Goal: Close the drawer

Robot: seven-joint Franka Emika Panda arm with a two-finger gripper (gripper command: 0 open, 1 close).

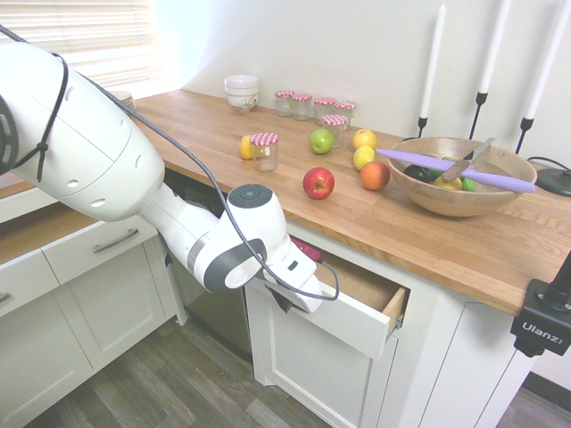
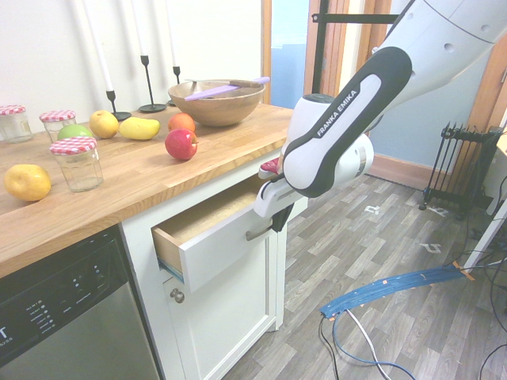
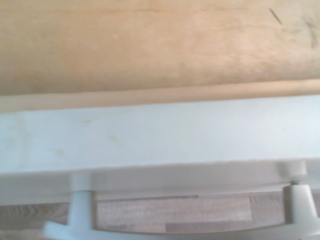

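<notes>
**Push the drawer home, square and steady**

The drawer (image 2: 207,237) sits partly open under the wooden counter (image 2: 150,178), centre of the second exterior view. Your gripper (image 2: 272,215), fingers pressed together and holding nothing, is at the drawer front by the silver handle (image 2: 259,232). In the wrist view the handle (image 3: 190,231) runs along the bottom edge, the brown drawer bottom (image 3: 150,45) fills the top. Press near the front's middle, straight along the runners, so it won't skew. Ease off as the front meets the cabinet (image 2: 230,324).
</notes>
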